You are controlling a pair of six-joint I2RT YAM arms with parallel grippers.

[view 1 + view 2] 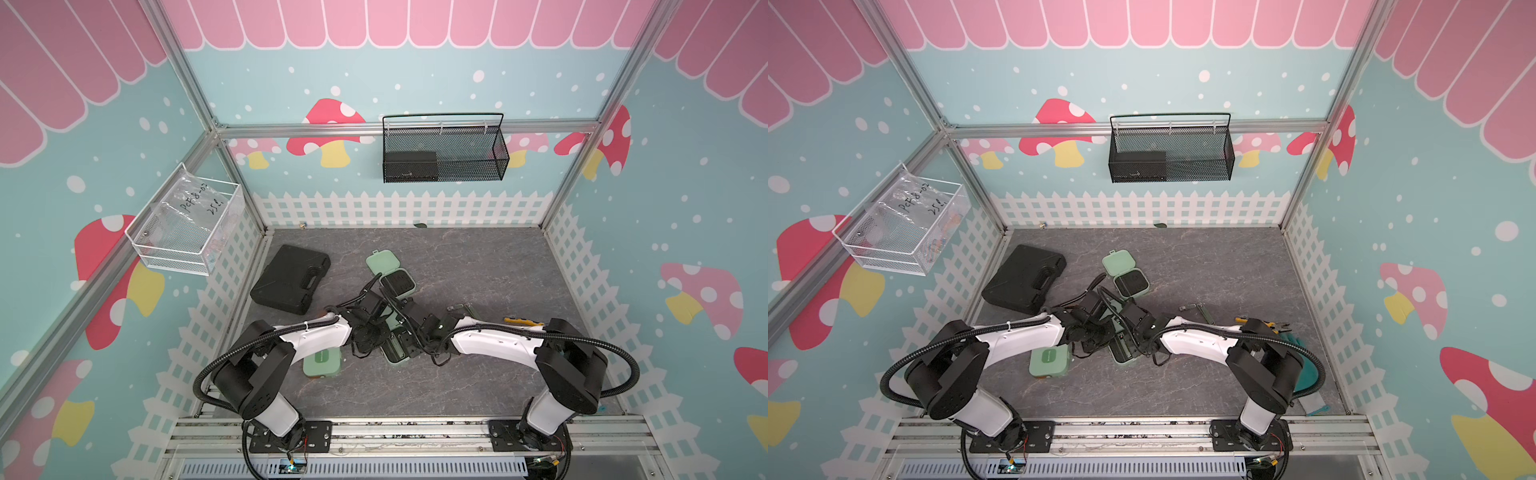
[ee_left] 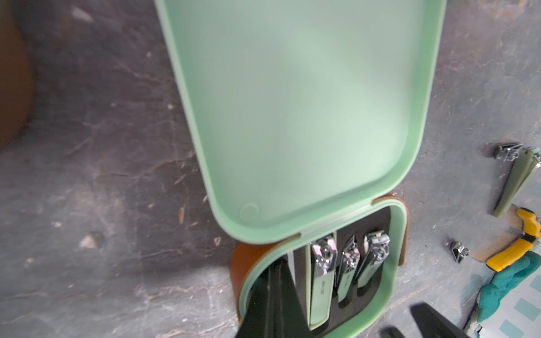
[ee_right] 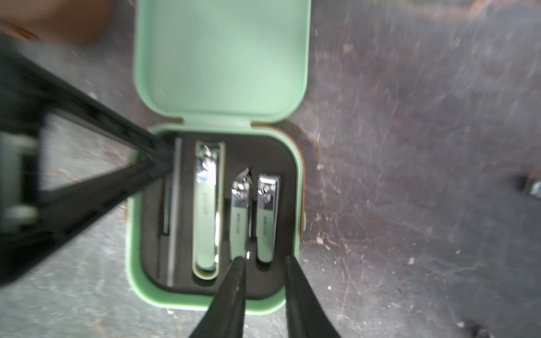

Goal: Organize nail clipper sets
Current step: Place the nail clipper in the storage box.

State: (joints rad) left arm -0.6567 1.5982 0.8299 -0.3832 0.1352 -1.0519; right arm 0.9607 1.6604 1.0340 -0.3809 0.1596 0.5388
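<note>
Grey marbled table (image 1: 478, 270) carries the open case (image 3: 216, 304), with three clippers (image 3: 206, 204) slotted inside. The left gripper (image 3: 164, 162), jaws together, rests at its file (image 3: 175, 210). The right gripper (image 3: 265, 260), jaws apart, straddles the smallest clipper (image 3: 267, 216). Beside the open case, loose clippers (image 2: 510, 178) lie unsorted, and the far case (image 1: 397, 282) beyond it looks empty.

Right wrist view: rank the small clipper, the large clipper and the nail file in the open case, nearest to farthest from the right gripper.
1. Small clipper: outermost slot, its end between the fingers of the open right gripper.
2. Large clipper: mid-insert slot, beyond the slanted clipper.
3. Nail file: opposite edge slot, beside the tip of the shut left gripper.
</note>
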